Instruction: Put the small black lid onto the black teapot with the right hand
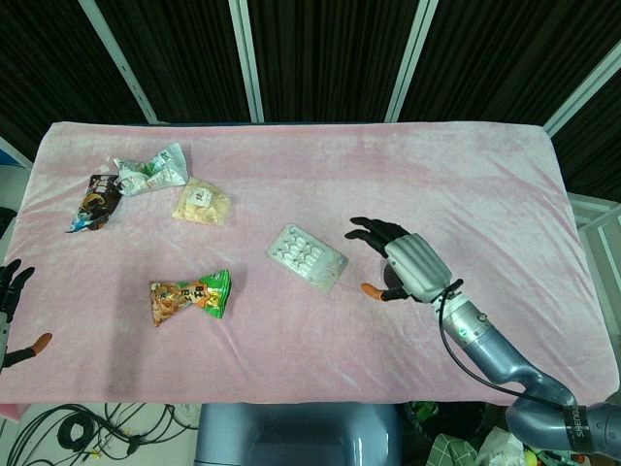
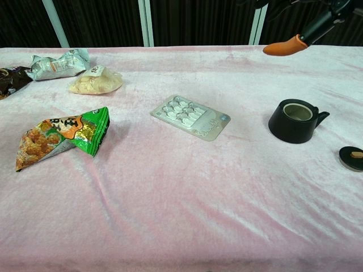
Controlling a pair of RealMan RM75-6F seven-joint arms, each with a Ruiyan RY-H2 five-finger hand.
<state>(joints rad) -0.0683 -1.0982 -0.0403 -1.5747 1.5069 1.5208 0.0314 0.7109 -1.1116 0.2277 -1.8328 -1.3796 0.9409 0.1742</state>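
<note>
The right hand (image 1: 403, 260) is seen in the head view held over the right part of the pink table cloth (image 1: 437, 175), its fingers spread apart and nothing held in them; in the chest view only an orange fingertip (image 2: 285, 46) shows at the top edge. The black teapot (image 2: 296, 120) is seen in the chest view standing upright on the right of the table, its mouth uncovered, and in the head view it is almost wholly hidden beneath the right hand. The small black lid (image 2: 352, 158) is found lying flat on the cloth near the right edge, nearer than the teapot and apart from it. The left hand (image 1: 12, 291) is seen at the near left edge of the head view, fingers apart, empty. A blister pack (image 1: 307, 258) lies left of the teapot. A green snack bag (image 1: 191, 296) lies near left, and three more snack packets (image 1: 155, 173) are grouped far left.
</note>
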